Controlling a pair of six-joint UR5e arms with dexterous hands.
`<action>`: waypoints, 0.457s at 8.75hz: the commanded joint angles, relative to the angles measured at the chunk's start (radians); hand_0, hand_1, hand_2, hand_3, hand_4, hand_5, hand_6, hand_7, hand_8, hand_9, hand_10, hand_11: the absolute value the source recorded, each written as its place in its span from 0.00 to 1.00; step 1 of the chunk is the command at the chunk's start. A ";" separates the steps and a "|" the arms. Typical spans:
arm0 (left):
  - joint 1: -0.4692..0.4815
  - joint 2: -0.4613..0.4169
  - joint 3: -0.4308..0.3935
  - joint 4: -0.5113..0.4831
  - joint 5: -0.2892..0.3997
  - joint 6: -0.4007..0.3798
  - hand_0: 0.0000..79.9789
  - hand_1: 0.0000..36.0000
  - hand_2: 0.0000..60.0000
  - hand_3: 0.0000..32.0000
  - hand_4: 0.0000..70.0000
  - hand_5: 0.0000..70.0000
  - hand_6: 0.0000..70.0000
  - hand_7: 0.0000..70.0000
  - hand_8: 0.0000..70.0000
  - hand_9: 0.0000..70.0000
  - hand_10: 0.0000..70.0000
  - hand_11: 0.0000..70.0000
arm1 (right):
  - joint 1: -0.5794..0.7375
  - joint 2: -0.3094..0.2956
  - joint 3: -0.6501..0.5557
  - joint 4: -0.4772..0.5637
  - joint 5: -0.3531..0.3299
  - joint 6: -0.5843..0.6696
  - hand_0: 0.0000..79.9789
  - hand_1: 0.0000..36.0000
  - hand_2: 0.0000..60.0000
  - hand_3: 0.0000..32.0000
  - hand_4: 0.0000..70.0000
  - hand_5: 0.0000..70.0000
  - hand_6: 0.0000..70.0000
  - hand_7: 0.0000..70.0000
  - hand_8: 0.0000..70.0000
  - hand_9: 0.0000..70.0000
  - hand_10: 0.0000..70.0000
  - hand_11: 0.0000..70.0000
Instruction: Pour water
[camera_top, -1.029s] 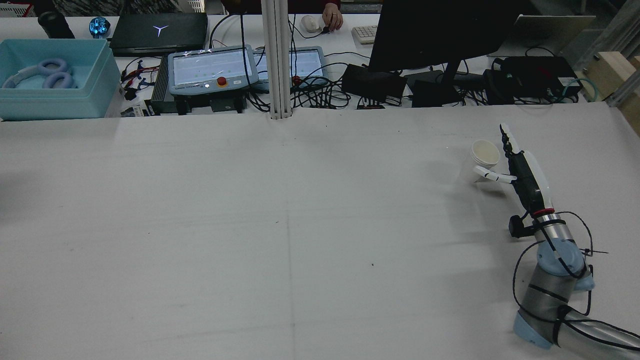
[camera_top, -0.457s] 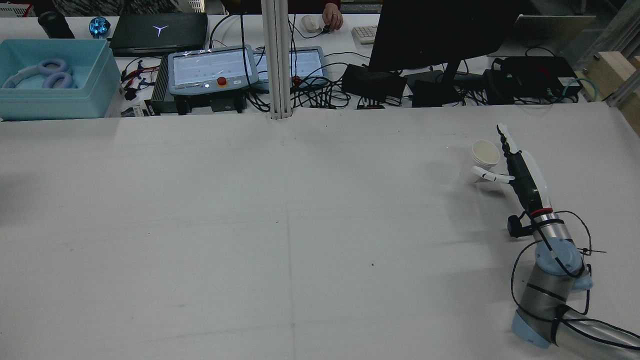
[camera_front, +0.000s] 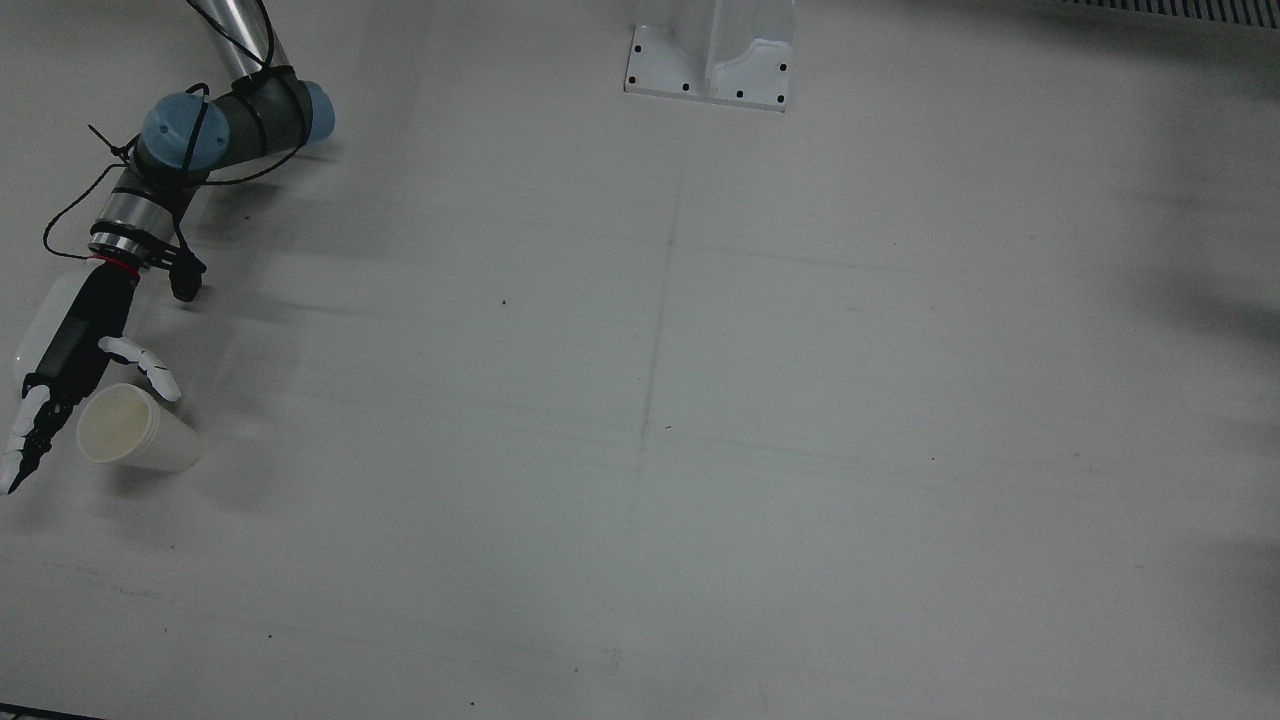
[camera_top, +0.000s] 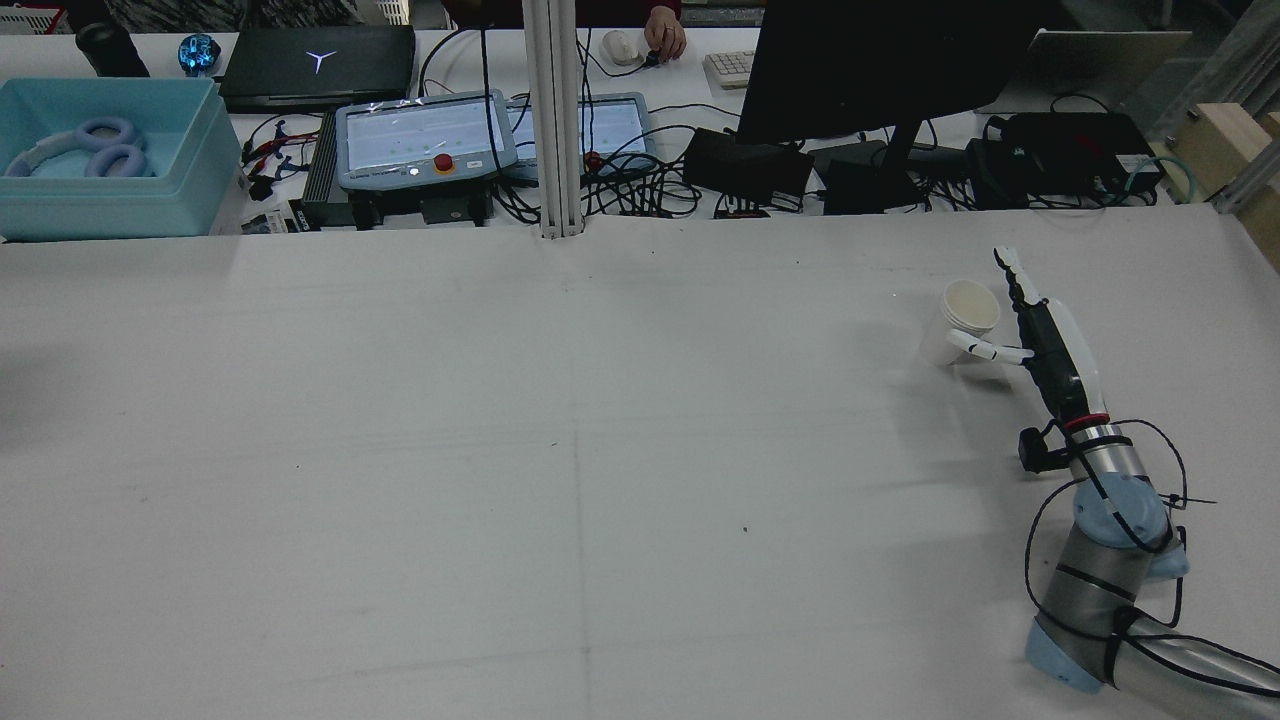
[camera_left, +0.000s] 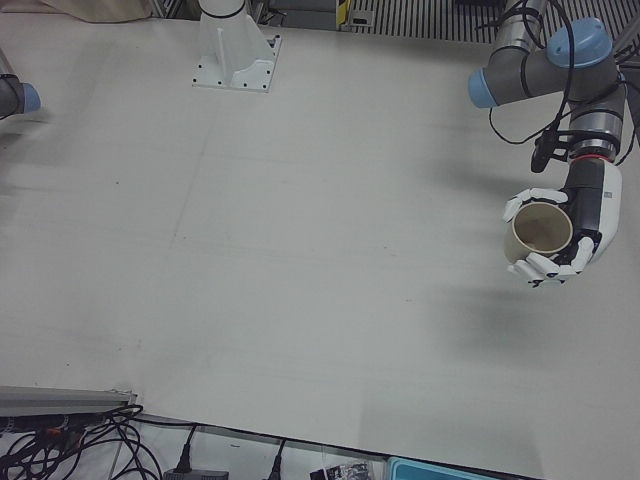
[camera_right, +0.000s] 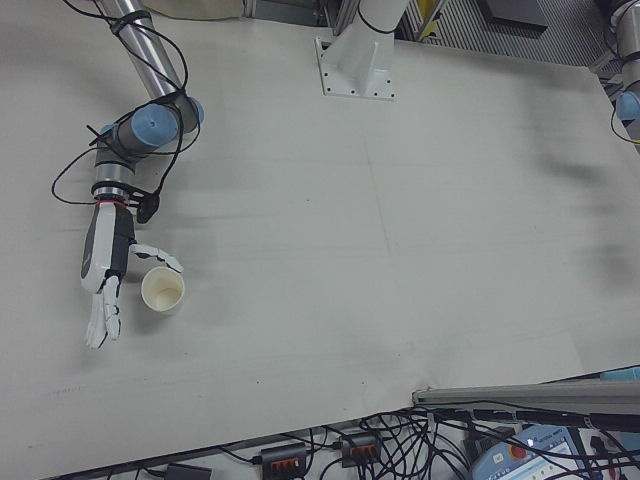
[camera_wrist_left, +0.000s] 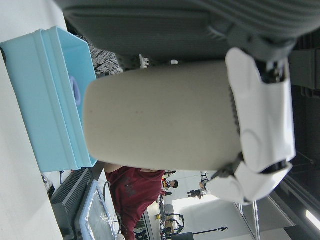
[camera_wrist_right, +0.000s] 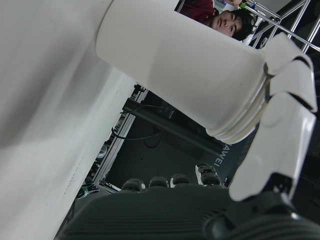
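Pale grey throughout, showing a wide bare table (camera_top: 500, 450) with one robot arm working at each side.

Showing, at the robot's right edge in the rear view, a white cup (camera_top: 965, 315) standing with its mouth up. Placing the right hand (camera_top: 1040, 330) just beside that cup, with the long fingers (camera_right: 100, 325) stretching straight out past one side of it and the thumb (camera_top: 985, 350) reaching across the other. Keeping the digits spread apart, not closing around the cup; not showing clearly whether the thumb is touching the cup wall. Showing the same white cup (camera_wrist_right: 185, 65) close up from the right hand's camera, leaning across the picture.

Showing, in the left-front view, the left hand (camera_left: 560, 235) clamping firmly around a beige cup (camera_left: 540, 232), mouth facing up. Wrapping white fingers (camera_wrist_left: 260, 100) around the cup's side in the left hand's camera, with a light blue box (camera_wrist_left: 50, 100) sitting behind it.
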 joint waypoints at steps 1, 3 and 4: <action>0.001 -0.002 0.000 0.001 0.000 0.002 0.65 0.83 1.00 0.00 0.26 0.91 0.42 0.69 0.54 0.51 0.34 0.52 | 0.008 0.002 -0.005 0.002 0.002 -0.009 0.60 0.51 0.33 0.00 0.05 0.12 0.04 0.00 0.00 0.01 0.00 0.00; 0.001 -0.002 0.000 0.000 0.000 0.002 0.65 0.83 1.00 0.00 0.26 0.90 0.41 0.68 0.53 0.51 0.34 0.51 | 0.008 0.004 -0.005 0.003 0.002 -0.027 0.60 0.50 0.33 0.00 0.05 0.12 0.04 0.00 0.00 0.00 0.00 0.00; 0.001 0.000 0.000 0.000 0.000 0.002 0.65 0.83 1.00 0.00 0.26 0.90 0.41 0.68 0.53 0.51 0.34 0.51 | 0.008 0.013 -0.005 0.003 0.000 -0.037 0.59 0.50 0.34 0.00 0.05 0.12 0.04 0.00 0.00 0.00 0.00 0.00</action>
